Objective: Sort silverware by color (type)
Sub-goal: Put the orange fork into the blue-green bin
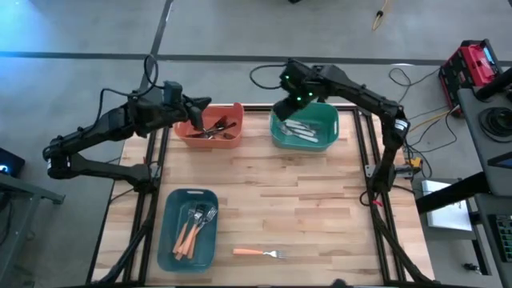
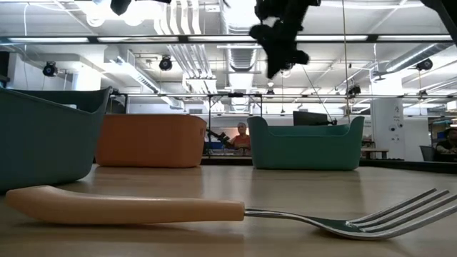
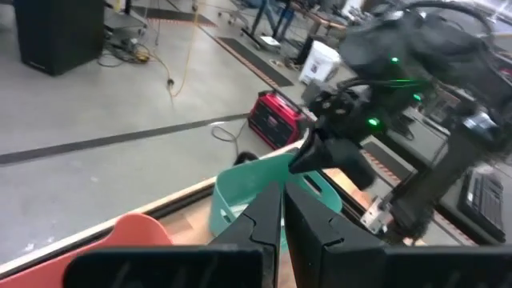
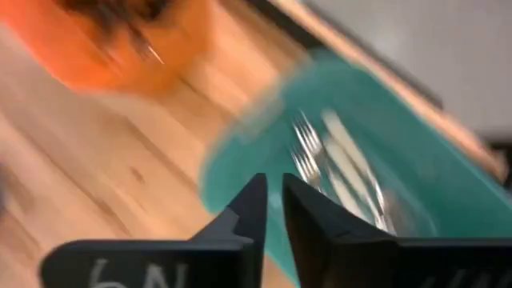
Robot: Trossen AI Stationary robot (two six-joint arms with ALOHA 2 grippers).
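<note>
One orange-handled fork (image 1: 260,253) (image 2: 143,207) lies flat on the table near the front edge. More orange-handled forks lie in the blue bin (image 1: 168,240). Black silverware fills the orange bin (image 1: 228,141), and white or silver pieces (image 4: 336,172) lie in the green bin (image 1: 282,138). My left gripper (image 1: 202,104) (image 3: 282,220) hangs shut and empty over the orange bin's far left corner. My right gripper (image 1: 286,109) (image 4: 274,200) hangs above the green bin's left end, pointing steeply down, its fingers nearly together with nothing between them.
The three bins stand apart: orange (image 2: 151,140) and green (image 2: 305,146) along the far edge, blue (image 2: 46,135) at the near left. Bare wood lies between them across the table's middle and right. People show in the room beyond the table.
</note>
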